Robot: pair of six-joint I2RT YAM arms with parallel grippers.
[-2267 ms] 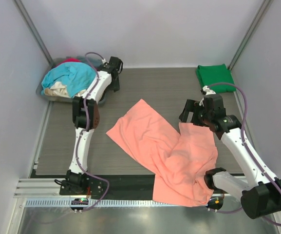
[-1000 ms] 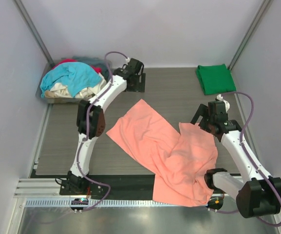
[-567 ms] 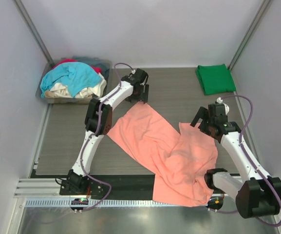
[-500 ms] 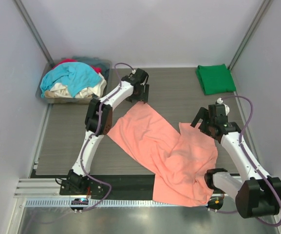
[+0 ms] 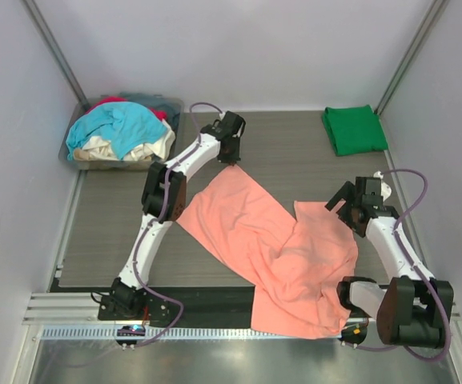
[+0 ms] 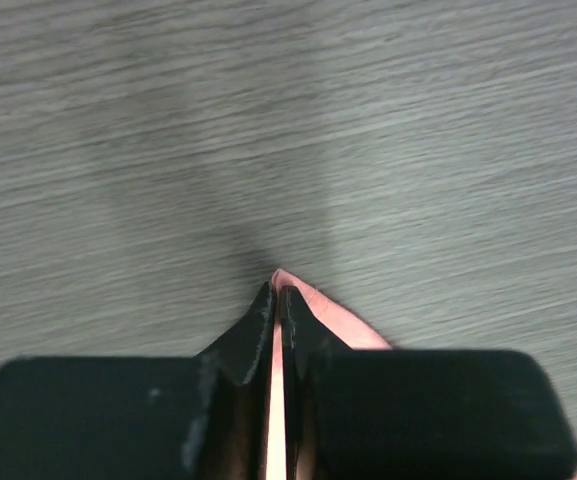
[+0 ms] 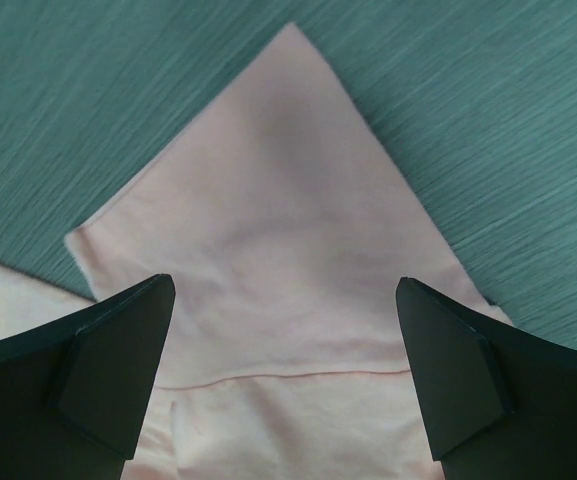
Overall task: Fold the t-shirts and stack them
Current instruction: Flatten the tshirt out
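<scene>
A salmon-pink t-shirt (image 5: pixel 271 240) lies spread and rumpled across the table, its near end hanging over the front edge. My left gripper (image 5: pixel 231 158) is at the shirt's far corner. In the left wrist view the left gripper (image 6: pixel 277 295) is shut, with a thin fold of the salmon-pink t-shirt (image 6: pixel 333 315) pinched between its fingers. My right gripper (image 5: pixel 349 202) hovers over the shirt's right corner. In the right wrist view it (image 7: pixel 284 283) stands wide open above the cloth (image 7: pixel 278 220), holding nothing. A dark green t-shirt (image 5: pixel 353 128) lies folded at the back right.
A grey tub (image 5: pixel 76 157) at the back left holds a heap of turquoise (image 5: pixel 114 124), cream (image 5: pixel 154 148) and red (image 5: pixel 110 101) shirts. Grey walls close in the table on three sides. A metal rail (image 5: pixel 214 332) runs along the front.
My left arm swung from the tub to the salmon-pink shirt's far corner and its gripper closed on the cloth. My right gripper shifted right over the shirt's right corner, still open.
</scene>
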